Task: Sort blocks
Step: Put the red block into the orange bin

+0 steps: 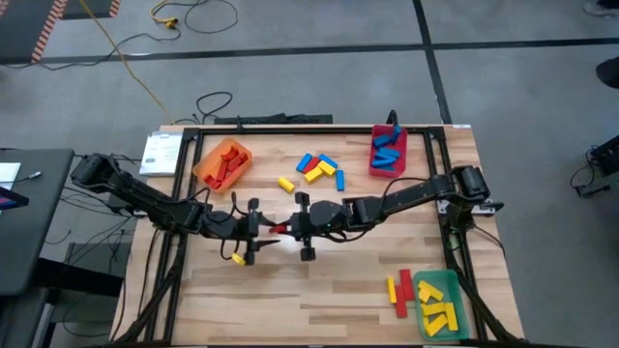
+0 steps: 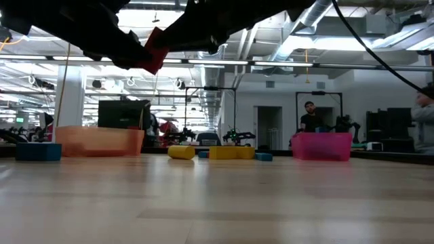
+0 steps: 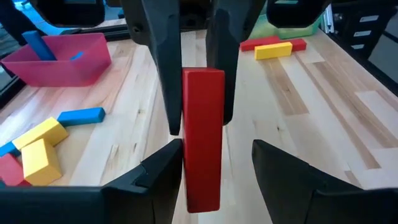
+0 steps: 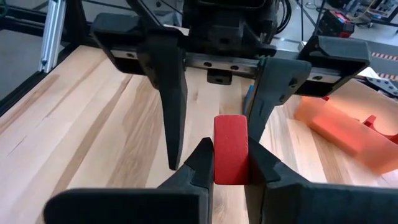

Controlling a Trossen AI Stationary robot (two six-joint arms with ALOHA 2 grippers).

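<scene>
Surface: wooden table [image 1: 319, 290], seen from above with both arms meeting near its middle; you work over bare wood here.
Step in hand: you judge this a handover of one red block [image 1: 280, 228] between the two grippers, in the air above the table.
Right gripper [image 4: 231, 163]: pinches the red block's end between its fingertips.
Left gripper [image 3: 214, 163]: fingers spread on either side of the block's other end, not pressing it.
Alignment: keep the block centred in the left gripper's gap, with both fingers alongside it before you close.
Release order: clamp the left gripper firmly first, then loosen the right; otherwise the block may drop.
Likely destination: orange bin [image 1: 222, 163] with red blocks, on the left arm's side.
Farther off: loose blocks [image 1: 320, 169] mid-table; pink bin [image 1: 389, 152] with blue blocks; green bin [image 1: 436, 303] with yellow blocks.
</scene>
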